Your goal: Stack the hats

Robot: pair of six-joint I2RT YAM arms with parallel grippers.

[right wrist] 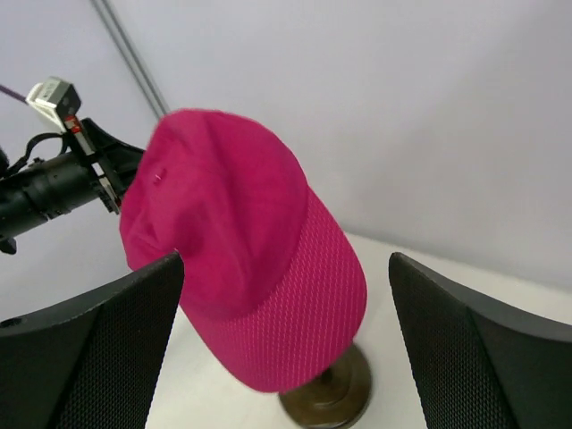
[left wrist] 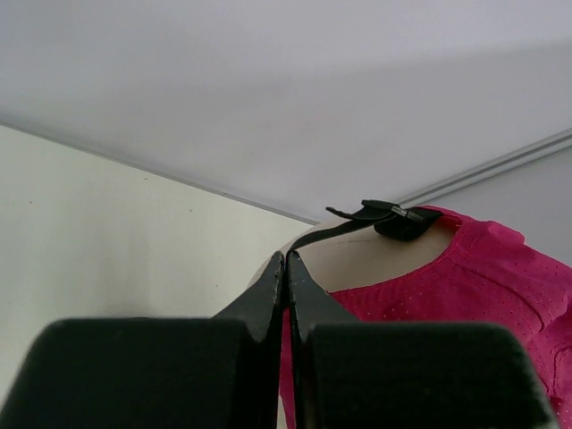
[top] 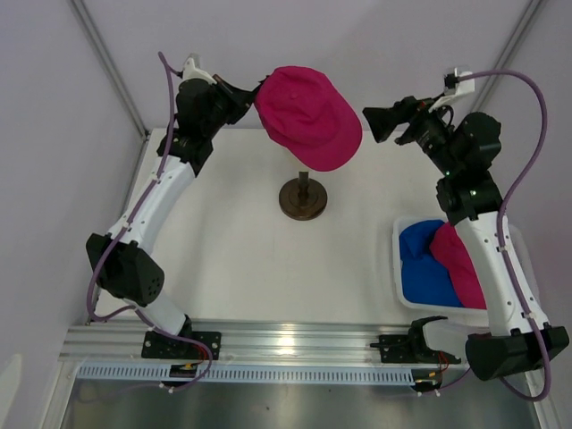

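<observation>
Magenta cap (top: 308, 116), one: seated on cream mannequin head (left wrist: 375, 257) above dark round stand (top: 302, 198), mid-table (top: 232, 259), brim angled down toward the near right. Black strap with buckle (left wrist: 393, 220) at its rear opening.
Left pincer (top: 253, 94): clenched, fingers pressed together at the cap's rear edge; whether fabric is pinched between them cannot be told.
Right pincer (top: 371, 121): released, fingers spread wide, level with the cap's brim side, just beside it and apart.
White mesh basket (top: 398, 268), one: on the table's right side, near edge.
Blue cap (top: 420, 268), one: inside the basket, left part.
Pink fabric item (top: 460, 268), one: inside the basket beside the blue cap, partly hidden by the right arm.
</observation>
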